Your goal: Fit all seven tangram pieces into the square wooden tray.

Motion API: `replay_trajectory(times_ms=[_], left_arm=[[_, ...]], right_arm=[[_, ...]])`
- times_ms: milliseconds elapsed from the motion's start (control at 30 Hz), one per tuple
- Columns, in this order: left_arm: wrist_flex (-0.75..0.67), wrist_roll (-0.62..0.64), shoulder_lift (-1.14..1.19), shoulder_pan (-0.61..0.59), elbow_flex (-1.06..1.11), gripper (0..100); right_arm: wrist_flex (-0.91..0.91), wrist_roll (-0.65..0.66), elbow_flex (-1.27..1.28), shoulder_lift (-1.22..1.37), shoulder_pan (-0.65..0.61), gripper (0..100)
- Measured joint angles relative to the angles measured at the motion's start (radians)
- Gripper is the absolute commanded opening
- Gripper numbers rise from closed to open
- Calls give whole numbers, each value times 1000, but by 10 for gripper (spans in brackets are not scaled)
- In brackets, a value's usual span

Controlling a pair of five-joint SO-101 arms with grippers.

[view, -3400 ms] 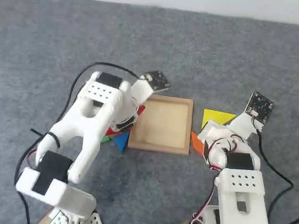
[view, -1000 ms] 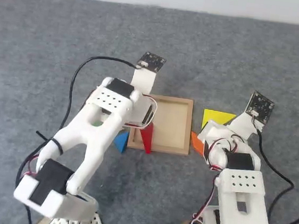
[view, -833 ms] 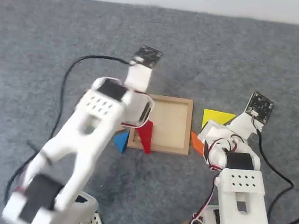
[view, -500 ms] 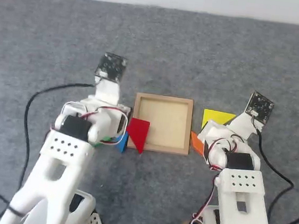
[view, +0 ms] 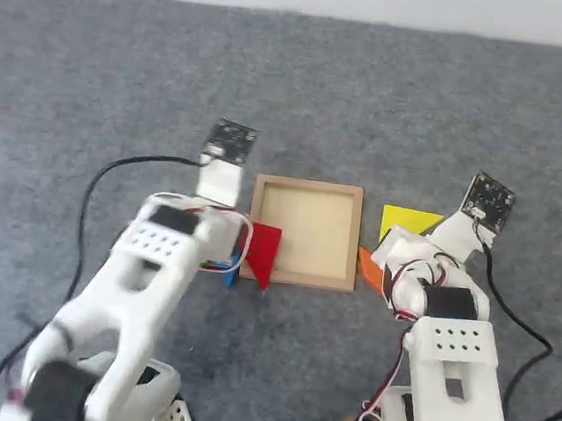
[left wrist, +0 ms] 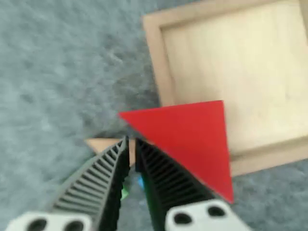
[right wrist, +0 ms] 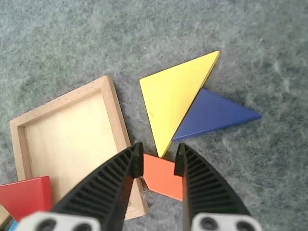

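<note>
The square wooden tray (view: 309, 184) lies between the two arms, with nothing lying flat inside it. My left gripper (left wrist: 131, 144) is shut beside the red triangle (left wrist: 187, 139), which rests tilted over the tray's (left wrist: 153, 53) near left rim. In the high view the red triangle (view: 260, 252) sits at that corner. My right gripper (right wrist: 159, 156) is open just above the orange piece (right wrist: 163, 177), beside the tray's right rim (right wrist: 118, 115). A yellow triangle (right wrist: 175, 98) and a dark blue triangle (right wrist: 211, 115) lie touching each other on the carpet further right.
A light blue piece (view: 230, 271) and a bit of green lie on the carpet left of the tray, partly under my left arm. A tan piece (left wrist: 98, 143) shows behind the left fingers. Grey carpet lies open beyond the tray.
The left arm lifted the red triangle from the pile left of the tray, carried it over the tray's front left corner and swung leftward. The right arm has not moved.
</note>
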Motion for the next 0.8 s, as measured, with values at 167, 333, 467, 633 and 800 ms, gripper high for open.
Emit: replay_trajectory(times_ms=[167,333,467,633,800], left_arm=[[15,38,221,8,-118,10],[15,38,270,9,-166,10],[-15,35,278,9,-170,10],[-34,38,278,18,-175,11],[-100,41,287,92,-176,11]], right_arm=[[0,0,0,0,2,122],[0,32,0,0,-2,122],[0,49,0,0,-26,122],[0,49,0,0,-38,122],[0,49,2,0,-37,122]])
